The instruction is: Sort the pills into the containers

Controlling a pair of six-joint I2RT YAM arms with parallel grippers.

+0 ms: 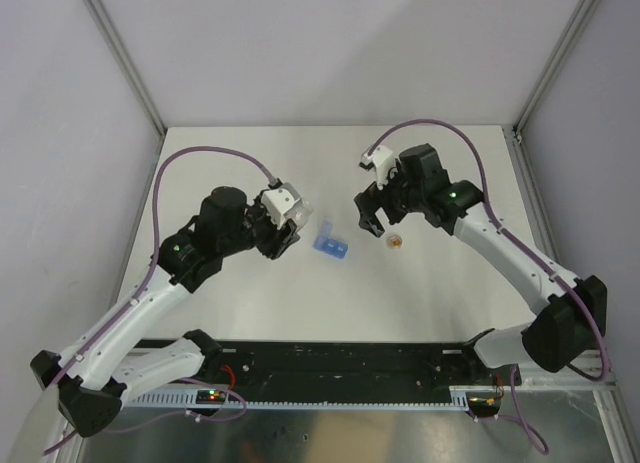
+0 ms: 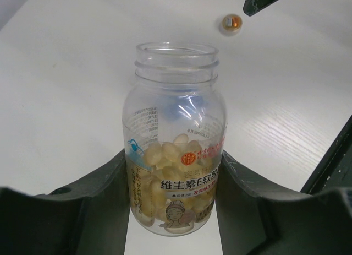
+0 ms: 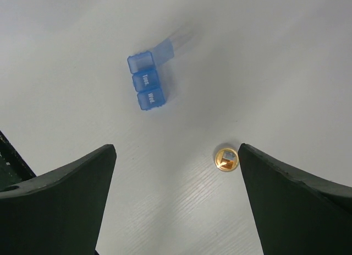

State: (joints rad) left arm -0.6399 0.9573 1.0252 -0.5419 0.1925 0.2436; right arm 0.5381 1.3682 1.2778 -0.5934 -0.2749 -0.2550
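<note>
Two arms: left fingers clamp the open bottle upright, likely for pouring. Right fingers are spread wide, with the cap just beside them and the box ahead.

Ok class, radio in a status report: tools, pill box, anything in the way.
Left tool shut on uncapped pill bottle. Right tool open, empty. Pill box one lid up. Loose cap beside right finger, nothing else.

A: Top view: bottle partly hidden behind left gripper. Cap too small to read.
B: Pill box: open lid blurred, can't tell what's inside the compartments. Through the bottle it's just a blue smear.
A: Left wrist view: right gripper cut off at top edge, only one fingertip showing.
</note>
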